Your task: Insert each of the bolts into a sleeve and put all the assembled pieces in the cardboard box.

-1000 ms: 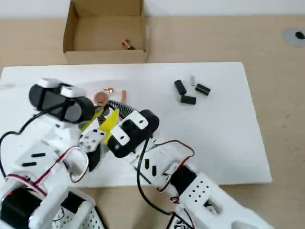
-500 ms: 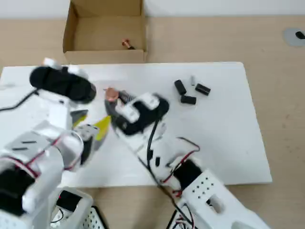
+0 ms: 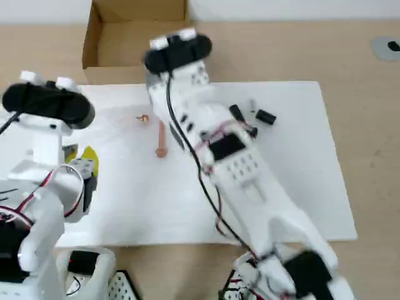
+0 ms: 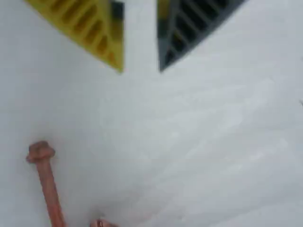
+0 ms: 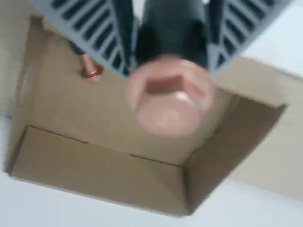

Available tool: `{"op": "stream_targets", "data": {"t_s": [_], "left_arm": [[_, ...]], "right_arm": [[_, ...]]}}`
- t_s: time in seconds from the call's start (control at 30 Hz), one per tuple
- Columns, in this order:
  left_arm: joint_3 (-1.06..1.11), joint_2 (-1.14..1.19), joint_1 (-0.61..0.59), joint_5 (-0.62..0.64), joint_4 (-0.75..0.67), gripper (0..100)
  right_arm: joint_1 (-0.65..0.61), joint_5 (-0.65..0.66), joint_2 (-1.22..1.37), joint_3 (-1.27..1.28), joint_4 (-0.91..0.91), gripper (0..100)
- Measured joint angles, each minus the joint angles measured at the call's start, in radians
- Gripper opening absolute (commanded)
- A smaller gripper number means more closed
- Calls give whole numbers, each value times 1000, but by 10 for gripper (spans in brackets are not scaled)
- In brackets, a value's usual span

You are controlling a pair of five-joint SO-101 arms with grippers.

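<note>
Upper centre, right wrist frame: my right gripper (image 5: 169, 45), clamped on black sleeve (image 5: 173, 26) holding copper bolt (image 5: 168, 101), axis pointing into brown cardboard box (image 5: 99, 182) beneath.

Both arms are white plastic w/ black servo blocks. L arm (image 3: 53, 187): big black motor housing behind the gripper, thin red + black cables looping along the links. L gripper (image 4: 139, 67): one yellow ribbed finger (image 4: 90, 28), one dark grey ribbed finger (image 4: 189, 28). R arm (image 3: 240, 165): white links w/ small black slot marks + a dotted hole pattern, black & red wires running back from the gripper. R gripper (image 5: 169, 70): grey-blue ribbed fingers (image 5: 90, 28).
</note>
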Motion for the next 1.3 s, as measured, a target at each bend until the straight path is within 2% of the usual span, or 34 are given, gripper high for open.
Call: {"op": "stream_targets", "data": {"t_s": [0.3,0.5,0.77,1.0,1.13,1.3], "left_arm": [[143,-218,0,-2,-3,17],[244,-241,0,14,-66,19],[333,-241,0,51,-158,20],[359,-241,0,52,-161,21],[361,-241,0,52,-161,76],[400,-238,0,92,-161,122]], "right_arm": [[84,0,457,-377,0,9],[130,0,747,-671,20,9],[160,2,1131,-1201,282,10],[158,94,1478,-1668,471,14],[161,129,1605,-1854,572,108],[164,143,1633,-1978,730,217]]}}
